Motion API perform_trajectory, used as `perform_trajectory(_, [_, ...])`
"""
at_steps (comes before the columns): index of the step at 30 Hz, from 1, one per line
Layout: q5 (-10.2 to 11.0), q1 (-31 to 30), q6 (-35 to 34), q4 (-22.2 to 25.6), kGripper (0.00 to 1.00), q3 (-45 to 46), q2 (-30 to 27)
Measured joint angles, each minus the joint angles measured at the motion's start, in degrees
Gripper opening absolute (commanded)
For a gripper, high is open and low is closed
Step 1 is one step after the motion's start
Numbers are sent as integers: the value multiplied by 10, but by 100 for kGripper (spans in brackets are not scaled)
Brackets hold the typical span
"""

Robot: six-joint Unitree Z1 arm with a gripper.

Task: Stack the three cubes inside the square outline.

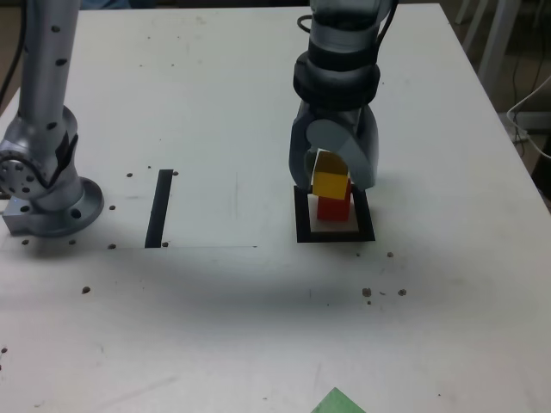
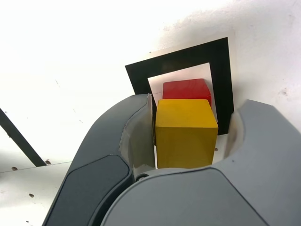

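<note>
Over the square outline [image 1: 335, 236], gripper [image 1: 332, 176] pointing down, jaws apart astride yellow cube [image 2: 186, 133], gap on one side, stacked on red cube [image 1: 334, 208], black tape strip [image 1: 159, 208] well apart, green cube [image 1: 339, 403] at table's [image 1: 215, 112] near edge.

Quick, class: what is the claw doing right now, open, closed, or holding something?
Claw: open, jaws parted around the yellow cube, a gap showing on one side; the cube sits on the red cube.

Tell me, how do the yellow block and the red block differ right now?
The yellow cube sits on top; the red cube lies beneath, on the white centre of the square outline. Yellow sits between the gripper's jaws; red stands below them. Both look alike in size and shape.
</note>
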Motion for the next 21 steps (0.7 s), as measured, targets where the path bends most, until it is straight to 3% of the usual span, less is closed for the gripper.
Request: perform_trajectory(21, [1,-12,2,8,99,3,-19])
